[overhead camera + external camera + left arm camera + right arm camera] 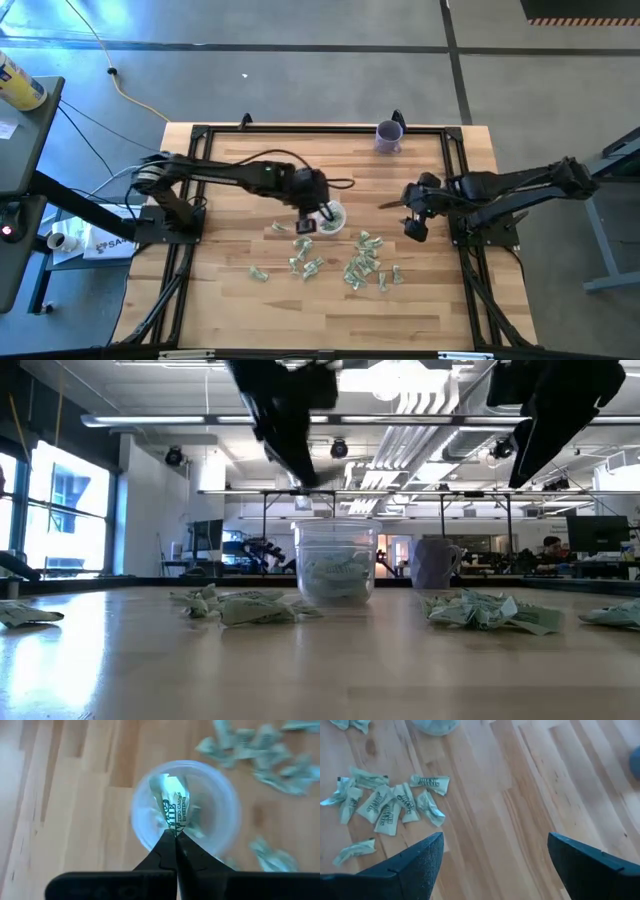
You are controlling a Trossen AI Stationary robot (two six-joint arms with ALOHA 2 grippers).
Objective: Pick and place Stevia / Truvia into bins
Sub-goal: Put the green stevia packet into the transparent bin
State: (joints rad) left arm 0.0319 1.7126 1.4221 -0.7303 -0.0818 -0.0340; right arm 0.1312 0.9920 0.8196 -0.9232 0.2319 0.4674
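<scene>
A small clear cup (331, 216) stands on the wooden table with several pale green sachets inside (336, 575). More sachets lie scattered near it (365, 265), (385, 805). My left gripper (175, 837) hangs above the cup (220, 815), shut on one green-and-white sachet (172, 802). In the low view the left gripper (300, 475) hangs just over the cup's rim. My right gripper (415, 226) is raised to the right of the cup, open (495, 865), with bare table beneath it. My left gripper pinches one end of the sachet (174, 826) between its two fingertips. The fingers slant down from above. The sachet hangs below them, lifted clear, over the mouth of the cup.
A purple cup (388, 135) stands near the table's far edge, behind and to the right of the clear one (436, 563). A black frame (300, 129) runs round the table. Bare wood lies between the right gripper and the sachets.
</scene>
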